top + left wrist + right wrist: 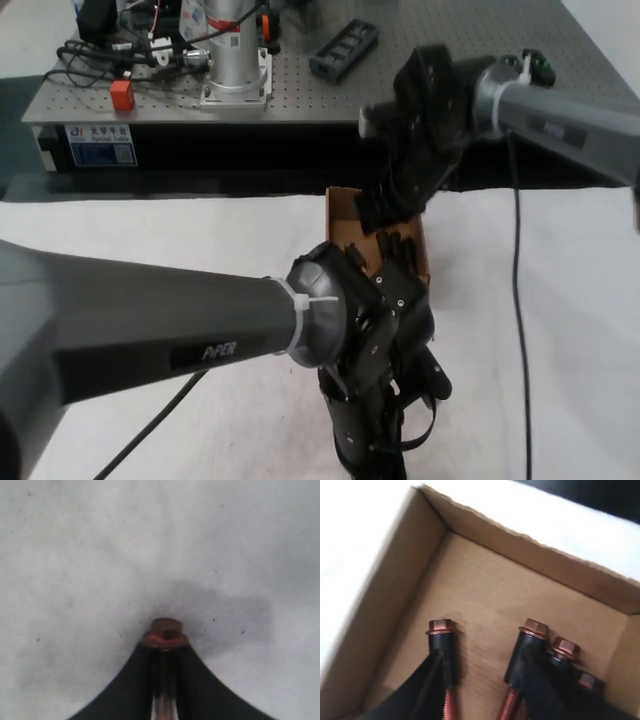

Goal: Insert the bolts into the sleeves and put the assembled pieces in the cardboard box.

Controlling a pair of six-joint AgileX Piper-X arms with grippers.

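The left jaws are shut tight on a copper-coloured hex-headed bolt [165,632]. Its shaft runs along the narrow slot between the two black fingers [125,695], and its flanged head sticks out just past their tips. Beyond the tips lies the white cloth-covered surface [75,555], with the bolt's shadow falling to one side of the jaws. Whether the head touches the cloth cannot be told.

The right jaws stand wide open inside the brown cardboard box [485,580], gripping nothing, with bare box floor showing between them. Close along the inner side of one dark finger [415,695] lies a copper bolt in a black sleeve [442,650]. Close by the other finger [542,687] lies a second sleeved bolt [524,655], and outside that finger are two more copper bolt heads [566,647]. All the heads point ahead of the jaws, towards the box's far wall.
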